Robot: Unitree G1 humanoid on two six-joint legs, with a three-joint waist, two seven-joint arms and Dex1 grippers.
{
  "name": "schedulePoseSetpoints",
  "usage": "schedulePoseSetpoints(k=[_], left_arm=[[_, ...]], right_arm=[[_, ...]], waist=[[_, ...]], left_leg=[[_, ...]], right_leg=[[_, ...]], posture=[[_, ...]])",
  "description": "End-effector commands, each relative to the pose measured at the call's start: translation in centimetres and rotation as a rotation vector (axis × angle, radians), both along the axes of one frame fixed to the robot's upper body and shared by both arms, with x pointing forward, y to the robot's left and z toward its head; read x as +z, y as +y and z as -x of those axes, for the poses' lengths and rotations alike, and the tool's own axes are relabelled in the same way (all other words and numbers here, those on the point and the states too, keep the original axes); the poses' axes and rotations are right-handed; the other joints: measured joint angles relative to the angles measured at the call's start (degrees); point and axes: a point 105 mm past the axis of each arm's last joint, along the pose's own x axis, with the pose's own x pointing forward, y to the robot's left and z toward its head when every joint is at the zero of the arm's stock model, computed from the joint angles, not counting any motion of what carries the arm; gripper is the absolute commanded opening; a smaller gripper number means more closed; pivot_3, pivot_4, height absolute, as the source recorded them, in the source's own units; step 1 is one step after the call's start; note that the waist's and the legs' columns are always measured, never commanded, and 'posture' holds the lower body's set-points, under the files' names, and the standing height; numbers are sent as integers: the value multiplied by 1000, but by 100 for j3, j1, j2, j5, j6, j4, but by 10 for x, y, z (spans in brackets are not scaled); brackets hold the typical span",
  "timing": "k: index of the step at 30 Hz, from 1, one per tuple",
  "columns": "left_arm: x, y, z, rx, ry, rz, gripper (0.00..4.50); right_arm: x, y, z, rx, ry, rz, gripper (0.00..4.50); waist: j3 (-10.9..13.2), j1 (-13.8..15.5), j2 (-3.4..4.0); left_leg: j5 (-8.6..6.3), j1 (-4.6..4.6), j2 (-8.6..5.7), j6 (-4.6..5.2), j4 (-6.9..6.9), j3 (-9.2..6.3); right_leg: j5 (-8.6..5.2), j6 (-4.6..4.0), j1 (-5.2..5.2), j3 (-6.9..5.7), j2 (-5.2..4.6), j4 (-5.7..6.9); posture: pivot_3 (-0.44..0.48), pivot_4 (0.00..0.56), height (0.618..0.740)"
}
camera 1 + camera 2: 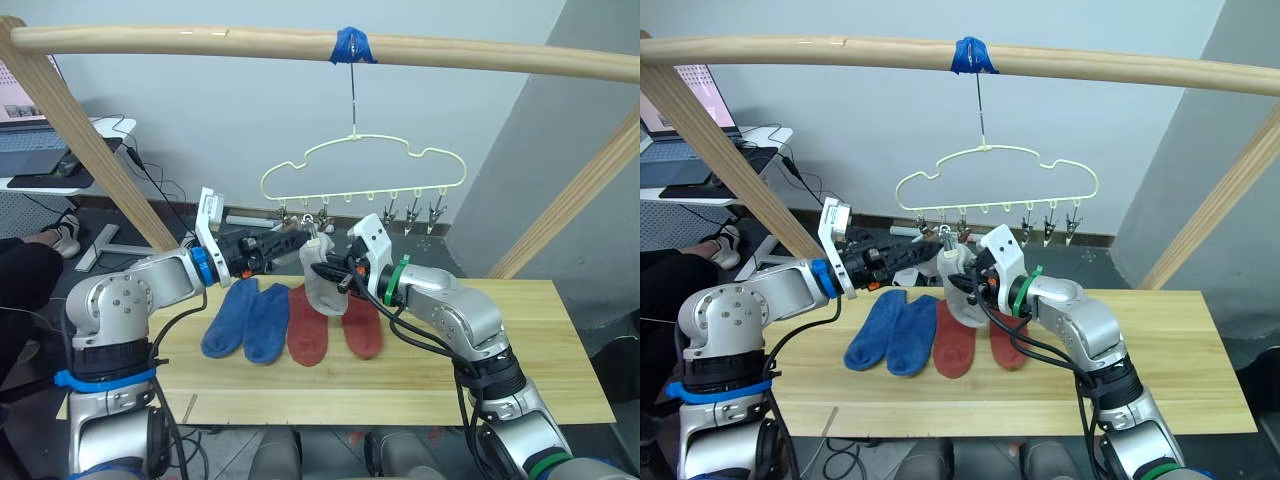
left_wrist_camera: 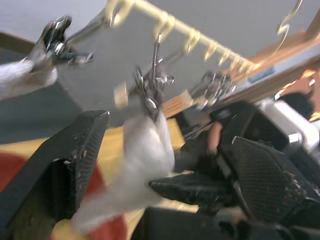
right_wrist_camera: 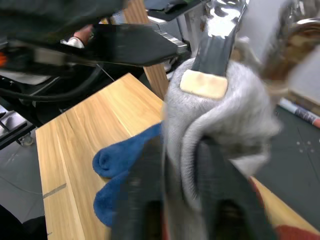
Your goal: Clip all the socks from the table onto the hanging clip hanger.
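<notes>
1. The right hand [image 1: 340, 275] is clenched on a soft light grey sock [image 1: 322, 283], held up beneath a metal clip [image 1: 309, 228] of the pale yellow-green wire clip hanger [image 1: 362, 166].
2. The left hand [image 1: 290, 240] is spread beside that clip.
3. Two blue socks [image 1: 246, 316] and two rust-red socks [image 1: 332, 322] lie on the light wooden bench [image 1: 520, 340].

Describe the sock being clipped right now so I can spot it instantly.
Start at the yellow-green clip hanger under the wooden pole. Below its left clips hangs the light grey sock, gripped by the right gripper. It's the only gripped one; blue socks and rust-red socks lie flat on the table.

Grey sock [image 1: 322, 283] at hanger clip [image 1: 313, 229]
</notes>
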Motion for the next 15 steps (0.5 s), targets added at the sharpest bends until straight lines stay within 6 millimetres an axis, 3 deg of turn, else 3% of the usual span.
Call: schedulePoseSetpoints(k=[1, 7, 11, 15], left_arm=[[7, -7, 2, -7, -116, -75, 4500], [-3, -21, 4, 16, -235, -133, 4500], [-17, -25, 2, 50, -316, -214, 4500], [-21, -24, -8, 133, -382, -239, 4500]], right_arm=[[2, -15, -1, -28, -29, -8, 2506], [-11, -54, 6, -102, -33, 59, 4479], [-10, -75, 13, -151, -50, 65, 4479], [0, -82, 14, -202, -78, 33, 4479]], waist=[[0, 33, 0], [2, 125, 1], [2, 120, 2], [3, 107, 2]], left_leg=[[0, 0, 0, 0, 1, 0], [0, -5, -3, 1, 1, 6], [-1, -5, -3, 1, 1, 5], [0, -5, -2, 1, 5, 7]], right_leg=[[0, 0, 0, 0, 0, 0], [2, -3, -2, 3, -6, -7], [-4, 8, -1, 3, -4, -5], [-5, 8, -2, 6, -1, -5]], posture=[[30, 141, 740], [21, 140, 740], [5, 139, 740], [-8, 138, 740]])
